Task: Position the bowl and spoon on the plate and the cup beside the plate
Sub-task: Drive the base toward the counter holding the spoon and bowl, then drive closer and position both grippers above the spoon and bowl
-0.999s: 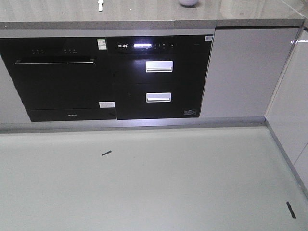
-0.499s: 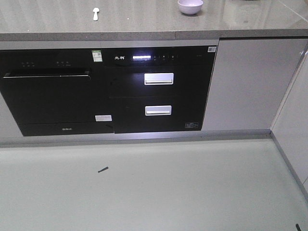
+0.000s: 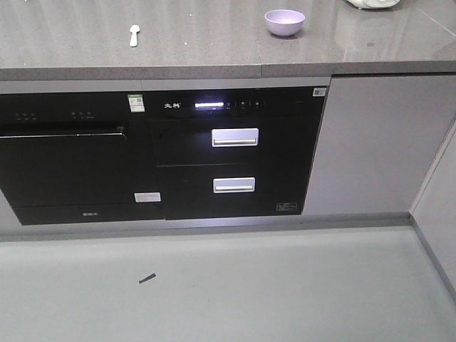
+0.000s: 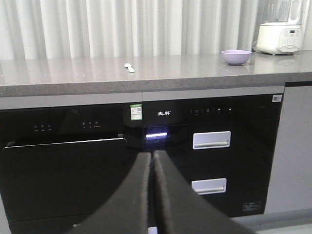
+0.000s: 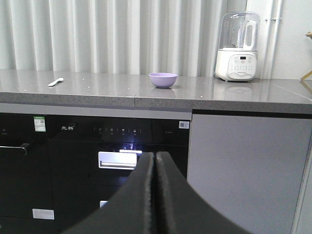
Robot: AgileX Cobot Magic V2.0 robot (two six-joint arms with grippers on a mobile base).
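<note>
far beyond the closed left gripper [image 4: 152,155], bowl [image 4: 236,57] and spoon [image 4: 129,68] lie apart.

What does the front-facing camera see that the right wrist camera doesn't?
Only the front-facing view shows the floor, with a small black scrap lying on it. Only the right wrist view shows the white curtain behind the counter and the right gripper, shut and empty. Both show the purple bowl and the spoon, apart on the grey counter, above the black appliance fronts. Neither shows a plate or cup.
</note>
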